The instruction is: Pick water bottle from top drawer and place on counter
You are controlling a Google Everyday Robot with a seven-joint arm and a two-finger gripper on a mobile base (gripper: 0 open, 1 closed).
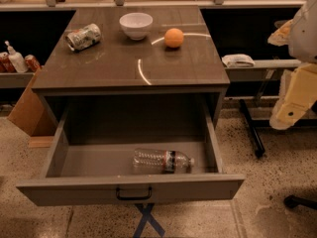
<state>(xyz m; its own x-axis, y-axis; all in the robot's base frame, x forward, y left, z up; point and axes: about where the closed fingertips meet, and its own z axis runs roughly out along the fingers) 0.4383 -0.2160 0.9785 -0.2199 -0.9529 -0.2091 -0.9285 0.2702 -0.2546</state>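
The water bottle (pixel 162 160) lies on its side in the open top drawer (pixel 74 160), near the front panel, with its white cap pointing right. The drawer's black handle (pixel 133 193) is at the middle of the front panel. The counter (pixel 114 66) is above the drawer. My gripper (pixel 286 114) hangs at the far right on the cream-coloured arm, well to the right of the drawer and above the floor, apart from the bottle. It holds nothing that I can see.
On the counter stand a crushed silver can (pixel 82 36), a white bowl (pixel 135 25) and an orange (pixel 174 37). A white pump bottle (pixel 15 58) sits on the left shelf, a cloth (pixel 237 60) on the right shelf. A cardboard box (pixel 27 108) leans at the left.
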